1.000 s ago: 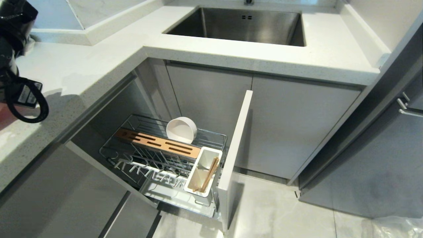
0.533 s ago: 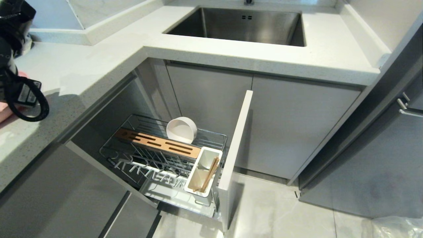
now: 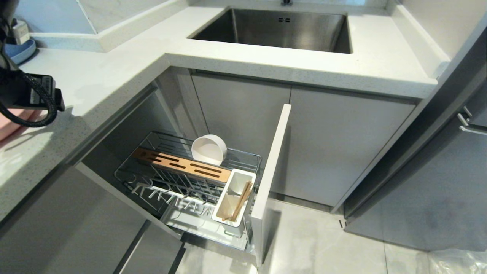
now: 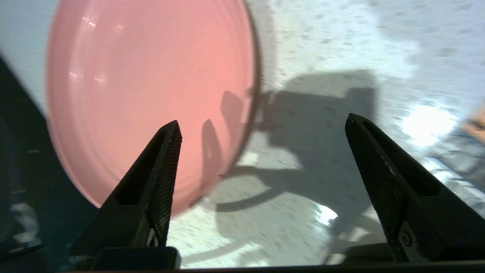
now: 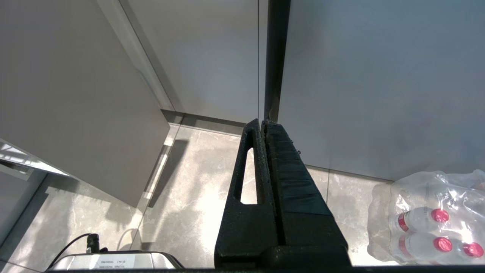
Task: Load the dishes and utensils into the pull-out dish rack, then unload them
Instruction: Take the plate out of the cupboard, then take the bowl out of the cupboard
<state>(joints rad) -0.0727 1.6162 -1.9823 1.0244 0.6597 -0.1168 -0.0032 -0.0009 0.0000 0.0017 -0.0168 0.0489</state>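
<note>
The pink plate (image 4: 147,98) lies flat on the speckled counter (image 4: 303,182), and its edge shows at the far left of the head view (image 3: 7,125). My left gripper (image 4: 262,119) hovers over the plate's rim, open with nothing between its fingers. The left arm (image 3: 26,93) shows at the far left. Below the counter the pull-out dish rack (image 3: 150,190) stands drawn out. The cream bowl (image 3: 208,149) leans behind its wooden strip (image 3: 182,164), and the chopsticks (image 3: 241,199) stand in the white caddy (image 3: 233,182). My right gripper (image 5: 262,122) is shut, parked low over the floor.
A steel sink (image 3: 281,26) is set into the counter at the back. A blue bowl (image 3: 19,51) sits at the back left corner. The rack's cabinet front (image 3: 272,171) sticks out over the floor. A wrapped pack of bottles (image 5: 435,220) lies on the floor.
My left arm has turned and shifted on the counter's left, uncovering the blue bowl behind it. The rack and its contents have not moved.
</note>
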